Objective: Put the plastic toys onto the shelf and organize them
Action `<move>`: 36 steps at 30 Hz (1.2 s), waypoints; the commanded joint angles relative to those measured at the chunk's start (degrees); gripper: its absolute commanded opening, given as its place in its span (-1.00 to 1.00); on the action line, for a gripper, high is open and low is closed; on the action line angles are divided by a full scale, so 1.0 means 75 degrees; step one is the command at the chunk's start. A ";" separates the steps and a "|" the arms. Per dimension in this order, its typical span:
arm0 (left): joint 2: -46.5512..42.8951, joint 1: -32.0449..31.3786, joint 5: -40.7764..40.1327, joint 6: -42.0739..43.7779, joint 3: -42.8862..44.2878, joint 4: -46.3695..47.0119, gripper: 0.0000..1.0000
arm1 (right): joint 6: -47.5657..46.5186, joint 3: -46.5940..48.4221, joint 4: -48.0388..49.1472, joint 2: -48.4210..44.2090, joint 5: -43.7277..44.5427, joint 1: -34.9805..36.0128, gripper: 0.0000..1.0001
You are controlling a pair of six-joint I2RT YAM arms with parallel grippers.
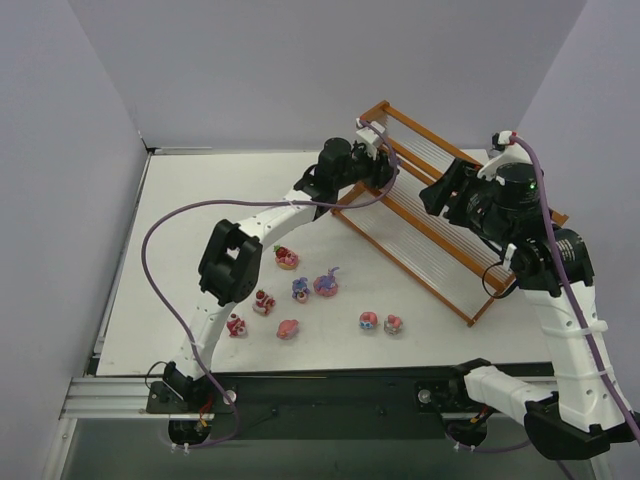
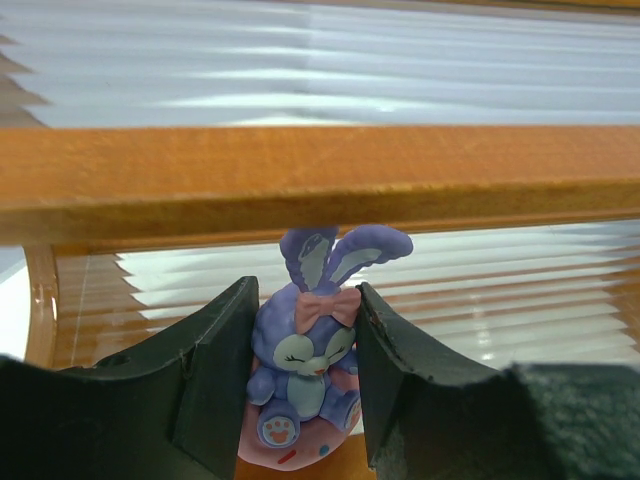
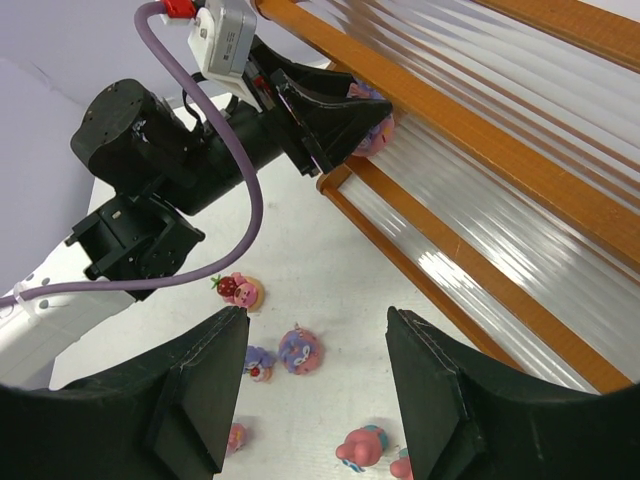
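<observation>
Top view, left claw (image 1: pixel 386 166): reaches to the left end of the shelf (image 1: pixel 455 225); its hold is hidden here.
Top view, right claw (image 1: pixel 432 198): hangs over the middle of the shelf.
Top view, loose toys (image 1: pixel 301 290): eight scattered on the desk (image 1: pixel 190 200), well apart from the shelf.
Left wrist, left claw (image 2: pixel 305 395): clamped on the blue-purple bunny toy (image 2: pixel 303 365).
Left wrist, bunny toy: upright on its pink base, ears reaching a wooden rail (image 2: pixel 320 180), pale rods behind; which tier, cannot tell.
Right wrist, right claw (image 3: pixel 315 390): fingers apart, nothing between them.
Right wrist, left claw (image 3: pixel 352 128): tips against a shelf rail (image 3: pixel 470 125), with the bunny toy (image 3: pixel 378 135) in them.
</observation>
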 commanded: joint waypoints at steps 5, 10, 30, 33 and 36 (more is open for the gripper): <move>0.0522 0.0176 0.0125 0.0034 0.0982 0.0041 -1.00 | 0.0062 -0.0128 0.0005 -0.0199 -0.0048 -0.0065 0.16; 0.0733 0.0258 0.0137 -0.0025 0.1193 0.0053 -1.00 | 0.0073 -0.0186 0.0005 -0.0199 -0.0083 -0.0065 0.16; 0.0804 0.0293 0.1016 -0.0048 0.1357 -0.0310 -0.30 | 0.0097 -0.0175 0.0005 -0.0211 0.0022 -0.0065 0.16; 0.0897 0.0305 0.1086 -0.0236 0.1532 -0.0392 -0.12 | 0.0097 -0.0163 0.0005 -0.0199 0.0022 -0.0077 0.16; 0.1003 0.0317 0.1110 -0.0365 0.1649 -0.0474 0.04 | 0.0097 -0.0128 -0.0006 -0.0164 0.0011 -0.0065 0.16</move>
